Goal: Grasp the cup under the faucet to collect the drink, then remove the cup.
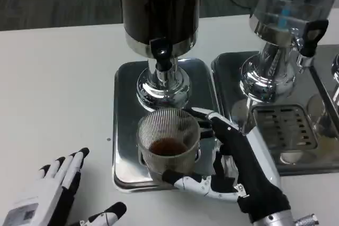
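Ribbed clear cup (168,144) is held above the steel tray (125,125) below the faucet (161,51), a little dark drink at its bottom. Right hand (233,168) wraps it, the palm side hidden. Left hand (53,194), fingers spread and holding nothing, lies on the table (58,88), cut off by the bottom edge.

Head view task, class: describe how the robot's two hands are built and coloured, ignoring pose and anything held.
The left hand has a white back carrying a small grey label, with white fingers tipped black. The right hand shows a black palm side, white-and-black segmented fingers and a silver wrist end.
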`<state>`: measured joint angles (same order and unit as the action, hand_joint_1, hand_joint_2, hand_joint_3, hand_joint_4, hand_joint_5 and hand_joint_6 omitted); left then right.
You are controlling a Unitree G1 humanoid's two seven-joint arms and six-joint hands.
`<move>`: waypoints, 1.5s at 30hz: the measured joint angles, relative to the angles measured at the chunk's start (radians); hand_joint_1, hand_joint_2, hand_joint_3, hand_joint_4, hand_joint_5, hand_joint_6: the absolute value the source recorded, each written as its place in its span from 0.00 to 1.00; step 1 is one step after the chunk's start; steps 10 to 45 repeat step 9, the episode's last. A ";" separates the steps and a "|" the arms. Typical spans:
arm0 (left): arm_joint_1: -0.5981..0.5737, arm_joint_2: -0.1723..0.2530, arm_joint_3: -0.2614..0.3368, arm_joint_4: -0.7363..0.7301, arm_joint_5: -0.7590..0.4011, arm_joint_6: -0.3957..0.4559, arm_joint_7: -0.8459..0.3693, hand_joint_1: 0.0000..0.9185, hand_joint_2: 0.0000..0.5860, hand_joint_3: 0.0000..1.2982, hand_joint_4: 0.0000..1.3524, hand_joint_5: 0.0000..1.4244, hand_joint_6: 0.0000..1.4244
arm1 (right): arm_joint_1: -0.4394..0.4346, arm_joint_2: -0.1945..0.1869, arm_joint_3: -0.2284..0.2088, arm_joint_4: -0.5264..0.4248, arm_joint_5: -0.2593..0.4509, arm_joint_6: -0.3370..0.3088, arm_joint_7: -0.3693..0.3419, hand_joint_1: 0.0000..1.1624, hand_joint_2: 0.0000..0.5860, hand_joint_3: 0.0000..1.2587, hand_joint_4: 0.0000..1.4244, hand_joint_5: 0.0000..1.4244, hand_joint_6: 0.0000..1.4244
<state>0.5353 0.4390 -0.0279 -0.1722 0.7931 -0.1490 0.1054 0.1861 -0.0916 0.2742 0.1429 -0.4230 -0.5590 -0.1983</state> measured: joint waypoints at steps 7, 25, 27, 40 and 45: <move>0.000 0.000 -0.002 0.000 0.000 0.005 0.000 0.00 0.18 0.00 0.00 0.00 0.00 | 0.003 0.003 -0.007 0.000 0.001 0.000 0.001 0.81 0.30 0.43 0.45 0.64 0.92; 0.000 0.000 -0.002 0.000 0.000 0.006 0.000 0.00 0.18 0.00 0.00 0.00 0.00 | 0.003 0.005 -0.007 0.000 0.001 0.000 0.001 0.81 0.31 0.43 0.45 0.64 0.92; 0.000 0.000 -0.002 0.000 0.000 0.006 0.000 0.00 0.18 0.00 0.00 0.00 0.00 | 0.003 0.005 -0.007 0.000 0.001 0.000 0.001 0.81 0.31 0.43 0.45 0.64 0.92; 0.000 0.000 -0.002 0.000 0.000 0.006 0.000 0.00 0.18 0.00 0.00 0.00 0.00 | 0.003 0.005 -0.007 0.000 0.001 0.000 0.001 0.81 0.31 0.43 0.45 0.64 0.92; 0.000 0.000 -0.002 0.000 0.000 0.006 0.000 0.00 0.18 0.00 0.00 0.00 0.00 | 0.003 0.005 -0.007 0.000 0.001 0.000 0.001 0.81 0.31 0.43 0.45 0.64 0.92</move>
